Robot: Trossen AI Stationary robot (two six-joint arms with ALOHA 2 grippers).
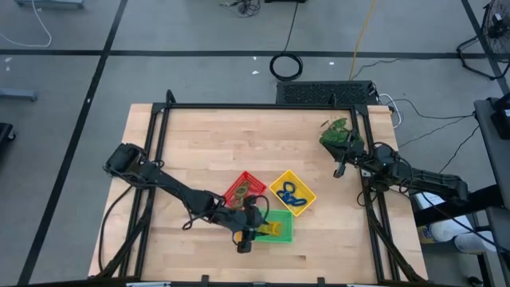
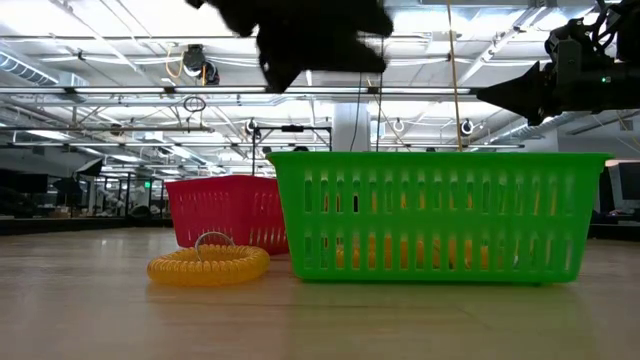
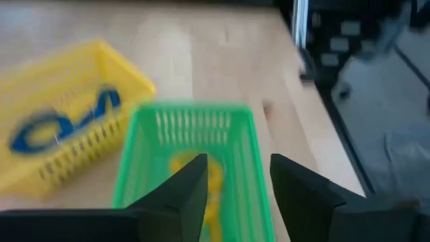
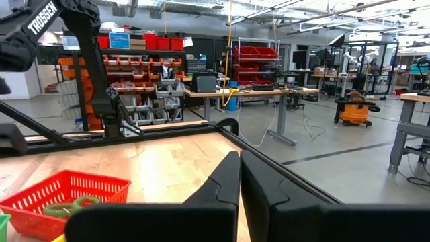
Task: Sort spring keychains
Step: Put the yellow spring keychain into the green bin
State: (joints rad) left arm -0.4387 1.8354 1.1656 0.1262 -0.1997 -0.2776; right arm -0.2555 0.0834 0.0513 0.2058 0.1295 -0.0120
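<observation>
left gripper [image 3: 236, 191] poised over the green slotted plastic tray [image 1: 279, 227] near the table's front edge, dark fingers [image 3: 176, 198] spread apart and empty. directly below the gap, an orange coiled plastic keychain [image 3: 205, 188] lying inside that tray, long axis running roughly along the tray's length, in line with the fingers' reach. just beside the tray's outer wall, on the bare light wooden tabletop [image 1: 183, 151], a second orange coiled keychain with a metal ring [image 2: 208, 264], flat on its side and still unsorted by the look of it; likely the next target, and far nearer the left arm than the right. blue coiled keychains [image 1: 292, 194] gathered in the yellow slotted plastic tray [image 1: 280, 182], green coiled keychains [image 4: 70, 204] in the red slotted plastic tray [image 4: 40, 191]; red and yellow trays close together just behind the green one.

right gripper [image 4: 240, 181] parked well apart at the table's right edge, near a leafy green plant [image 1: 338, 132], fingers pressed almost together with nothing between them.

legible writing: "trossen" in white capitals on a dark arm link [image 4: 41, 19] in the right wrist view. no labels readable on trays or keychains.
</observation>
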